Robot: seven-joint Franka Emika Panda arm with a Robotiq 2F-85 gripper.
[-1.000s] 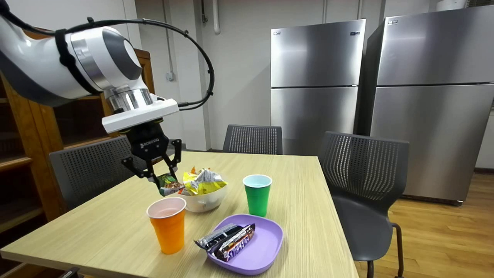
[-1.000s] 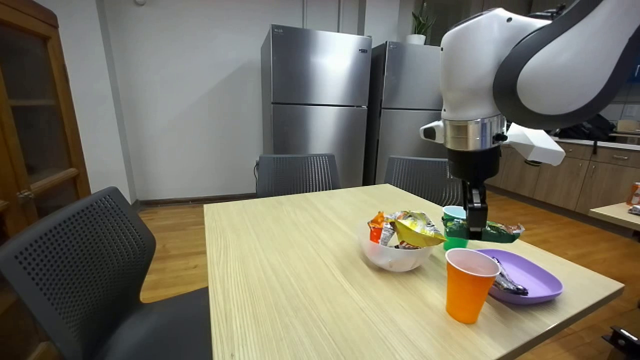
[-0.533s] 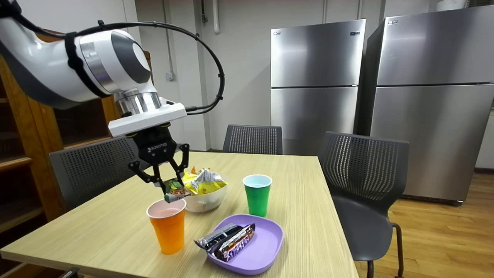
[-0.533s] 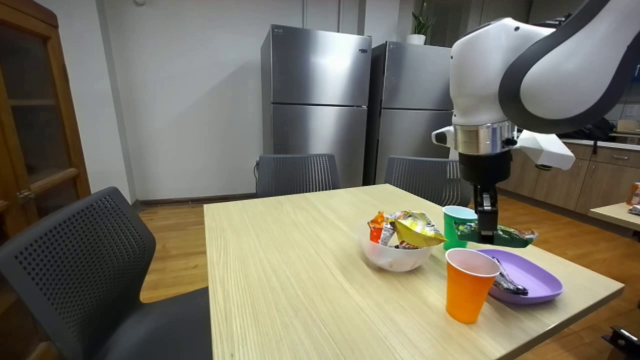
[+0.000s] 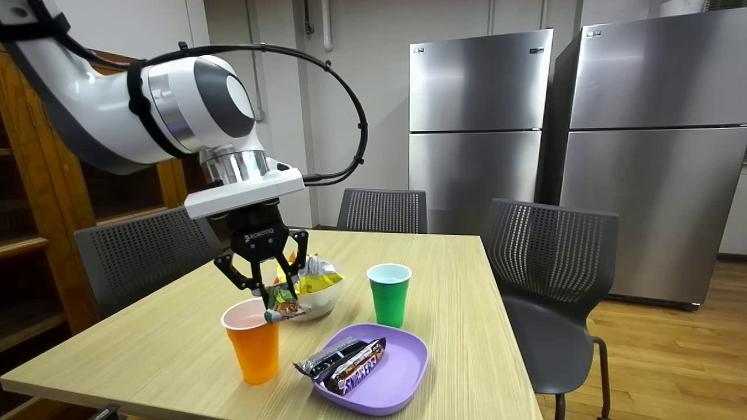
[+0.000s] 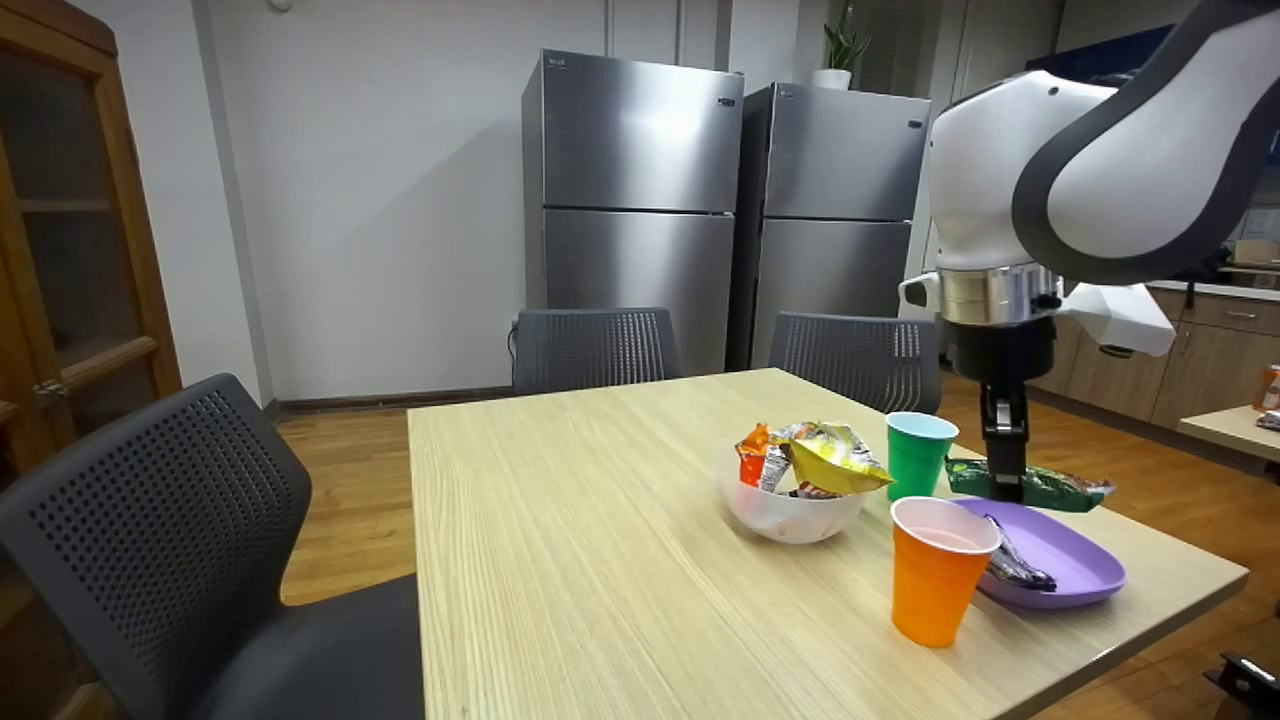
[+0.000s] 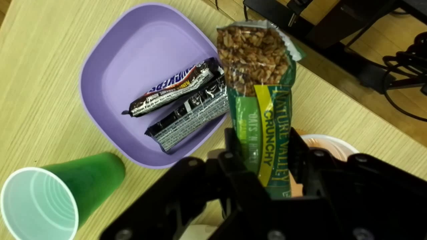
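Green oat bar (image 7: 260, 60), all wrapped up, in the gripper (image 7: 263, 143) — pinched from both long sides, a little off the middle; up in the air over the table (image 6: 560, 520), not set down on anything, almost level, near the orange cup (image 5: 257, 356) and the purple plate (image 7: 143, 40); hard to tell just how high. Likely very light, so easy to lift; likely stiff, but dry and crumbly too — quick to snap or turn to crumbs under a hard squeeze; likely slippery outside, from being so thin, smooth and shiny; best held near the middle, by the long sides, with a soft but steady pinch; best not held by the flat, crinkly ends, likely too floppy to trust; around the bar: a Snickers bar (image 7: 173, 87) and a dark wrapped bar (image 7: 190, 116), side by side on the plate, off to one side; a green cup (image 5: 390, 303), standing up straight, just behind the plate in an exterior view; a bowl (image 5: 322, 301) with shiny snack bags (image 6: 835, 468) heaped past the top.
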